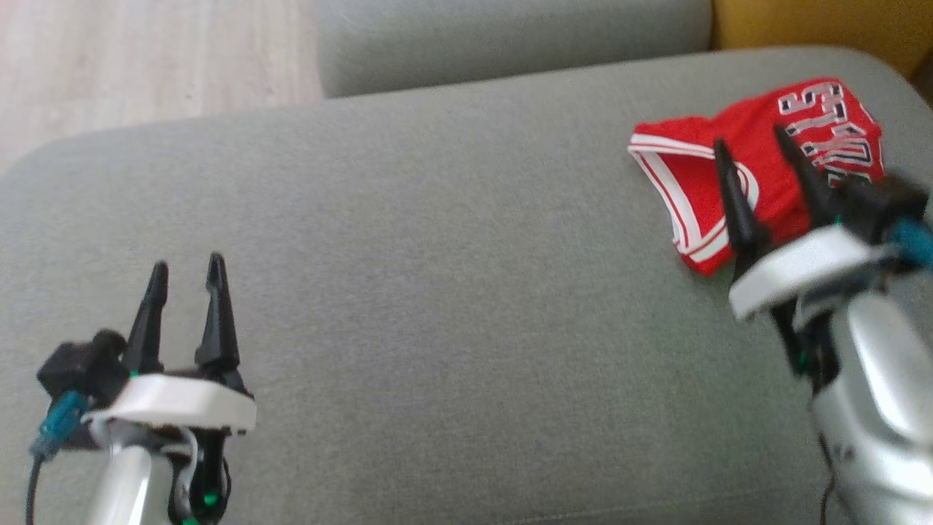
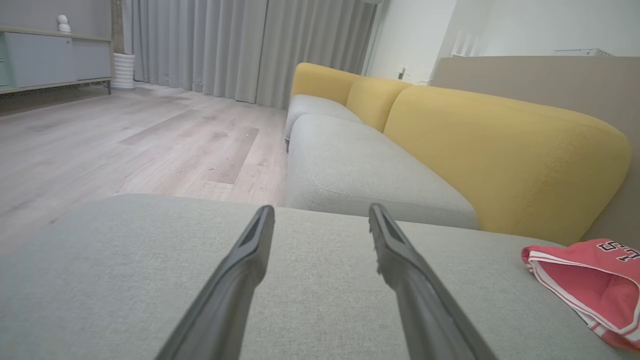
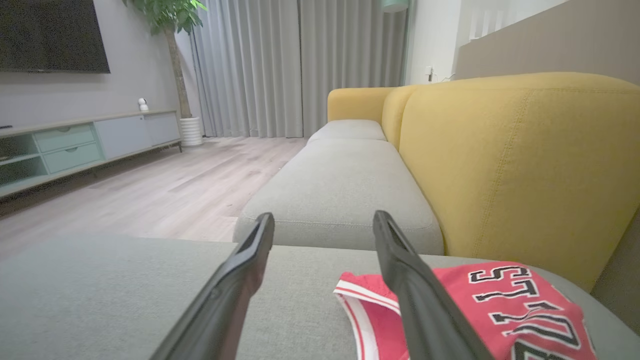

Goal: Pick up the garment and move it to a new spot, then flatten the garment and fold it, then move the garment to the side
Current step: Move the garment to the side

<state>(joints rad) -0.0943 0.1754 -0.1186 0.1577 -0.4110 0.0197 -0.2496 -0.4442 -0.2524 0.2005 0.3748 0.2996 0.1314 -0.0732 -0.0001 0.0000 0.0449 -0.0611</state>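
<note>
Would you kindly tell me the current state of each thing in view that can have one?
Red fabric jersey with white trim: loosely bunched up, lying free on the grey fabric sofa cushion.
Left end effector with two dark fingers: open, empty, over bare cushion.
Right end effector with two dark fingers: open, gripping nothing, poised by the jersey.

Soft, even light lay on the grey fabric sofa cushion (image 1: 437, 255) with scarcely a shadow, while blur smeared the right gripper (image 1: 751, 136) and the red lettered jersey (image 1: 700, 193) at three o'clock in the head view.
</note>
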